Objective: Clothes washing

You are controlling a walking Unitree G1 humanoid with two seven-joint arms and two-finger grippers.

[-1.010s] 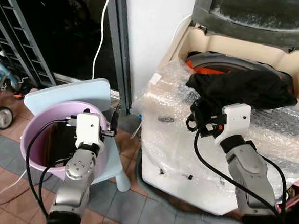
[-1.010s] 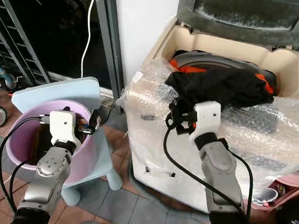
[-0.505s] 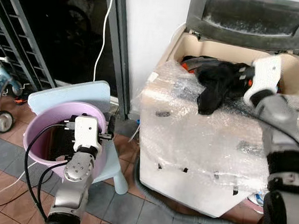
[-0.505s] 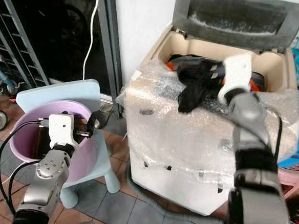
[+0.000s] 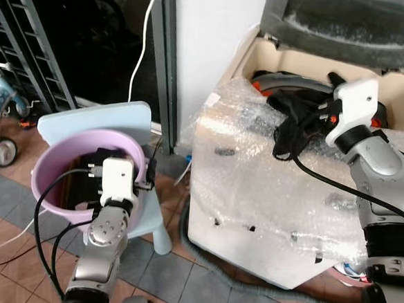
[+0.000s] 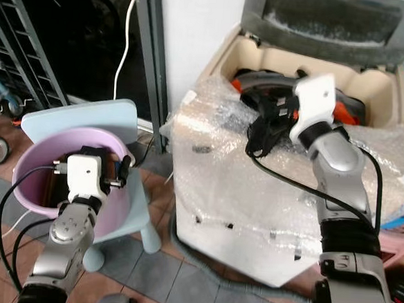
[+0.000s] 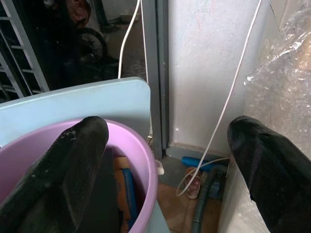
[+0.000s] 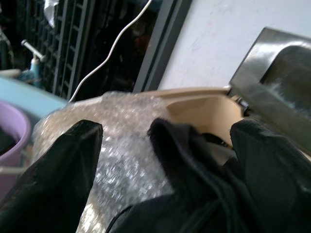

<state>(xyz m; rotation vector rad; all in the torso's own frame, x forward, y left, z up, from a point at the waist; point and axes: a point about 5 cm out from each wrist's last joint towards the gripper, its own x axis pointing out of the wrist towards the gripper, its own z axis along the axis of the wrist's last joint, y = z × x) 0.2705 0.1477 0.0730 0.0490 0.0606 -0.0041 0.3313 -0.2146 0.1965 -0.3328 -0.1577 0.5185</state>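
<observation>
— Where do we stand with the load?

— Our right gripper point(image 8: 160, 160) is up at the top-loading washing machine point(image 5: 282, 199), its fingers point(image 8: 53, 165) spread wide apart, and the black garment point(image 5: 296, 116) lies between them, draped over the front lip of the tub opening. Part of it is inside the opening, part hangs outward over the bubble wrap point(image 5: 257, 162) that covers the machine's front. We judge the fingers are not clamped on it.

— So what could go wrong?

— The cloth may slide back out. The wrap looks slick, and the hanging end could drag the rest down the front to the tiled floor point(image 5: 172, 274). It could also snag on a finger as we draw the arm away and come out with us.

— And the lid?

— The grey lid point(image 5: 343, 23) stands up behind the tub; a high pull-out could knock it. The gripper's black cable point(image 5: 324, 184) trails across the wrap too, and may catch the plastic.

— The other arm?

— Our left gripper point(image 7: 165, 160) hovers over the rim of the pink laundry basket point(image 5: 56, 155), fingers wide apart and holding nothing. The basket sits on a light blue child's chair point(image 5: 114, 121), more clothes dark inside it. A careless reach there could tip basket and chair together.

— Then we should push the cloth deeper first.
</observation>
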